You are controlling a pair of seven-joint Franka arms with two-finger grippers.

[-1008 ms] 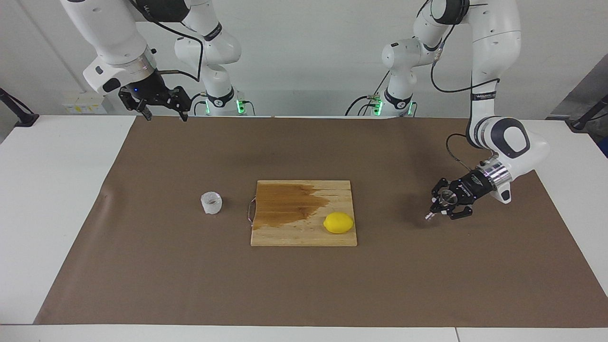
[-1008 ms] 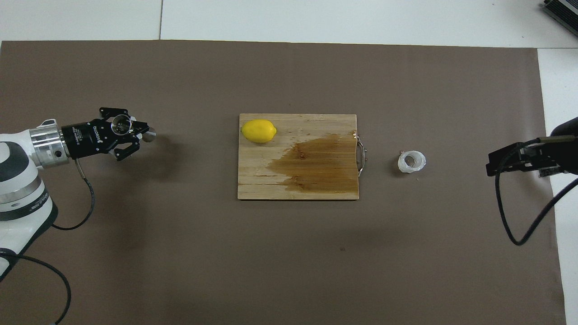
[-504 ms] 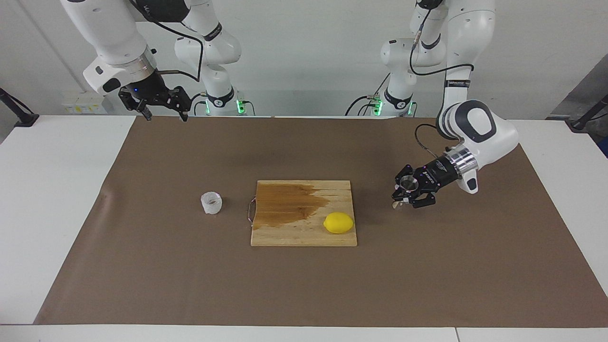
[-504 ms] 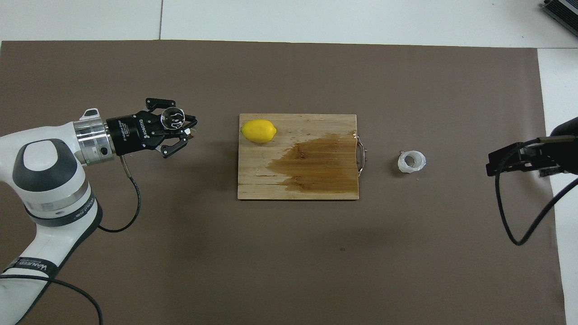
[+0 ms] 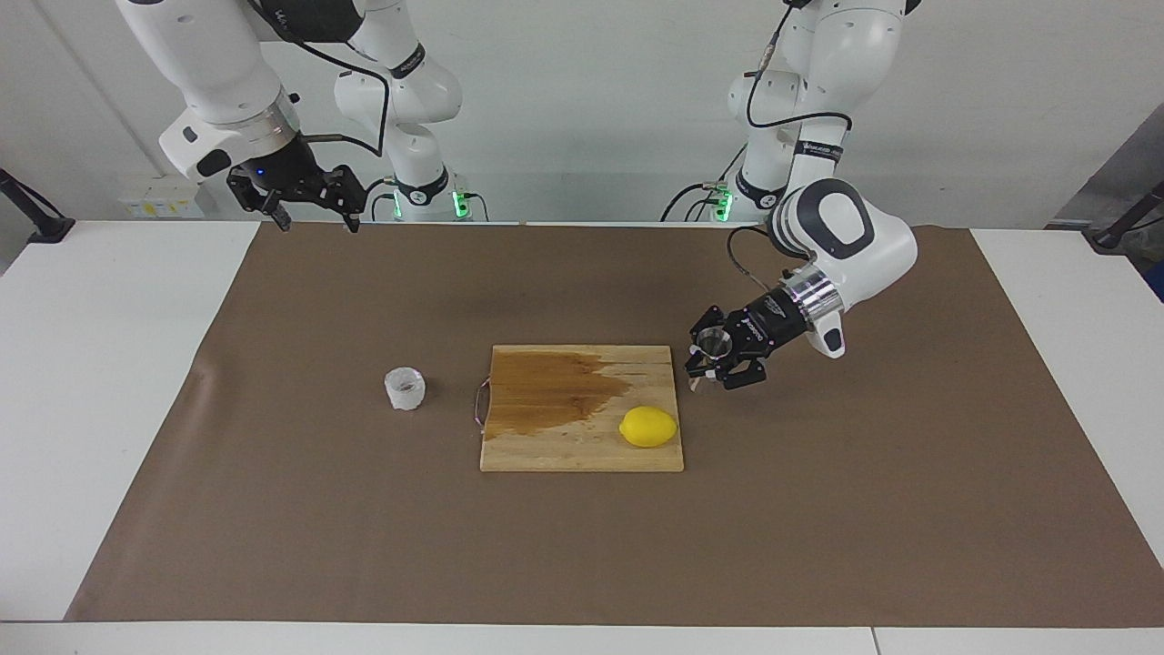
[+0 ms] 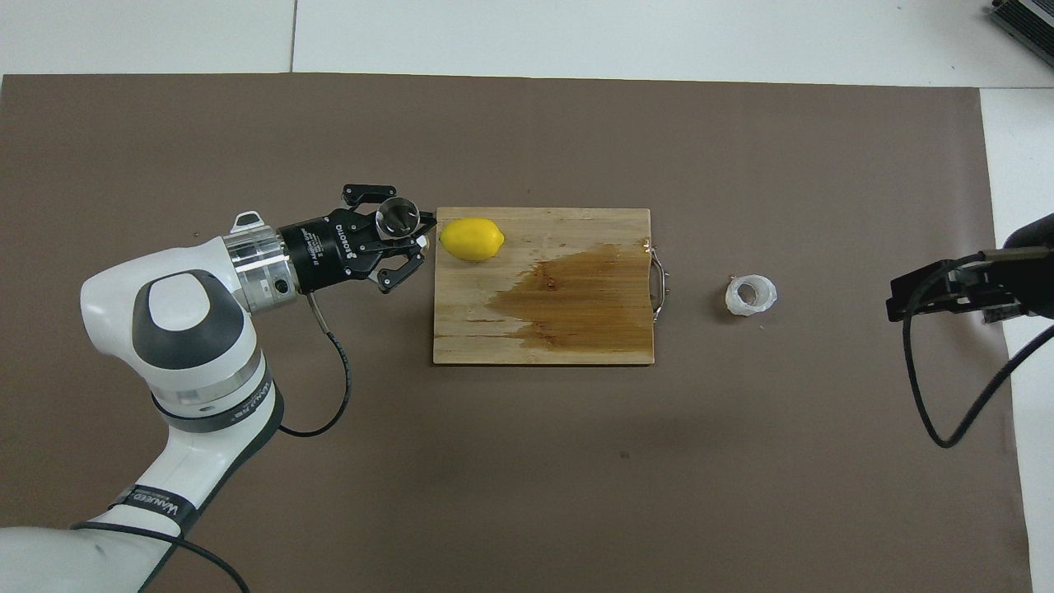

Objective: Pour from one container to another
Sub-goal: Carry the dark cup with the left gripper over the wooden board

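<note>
The translucent whitish cup [image 5: 405,387] [image 6: 750,295] stands upright on the brown mat, beside the cutting board's handle, toward the right arm's end of the table. My left gripper [image 5: 705,366] [image 6: 409,231] is shut on the waist of the shiny steel jigger [image 5: 714,344] [image 6: 395,217]. It holds the jigger tilted in the air, over the mat at the board's edge toward the left arm's end, close to the lemon. My right gripper [image 5: 316,222] [image 6: 902,301] waits open and empty, raised over the mat's edge at the right arm's end.
A wooden cutting board [image 5: 582,450] [image 6: 535,350] with a dark wet patch lies mid-table, its metal handle [image 5: 479,402] pointing toward the cup. A yellow lemon [image 5: 648,426] [image 6: 472,239] sits on the board's corner by the left gripper. The brown mat [image 5: 818,528] covers most of the table.
My left arm has carried the jigger across the mat from the left arm's end up to the cutting board's edge. The right arm, cup and lemon have not moved.
</note>
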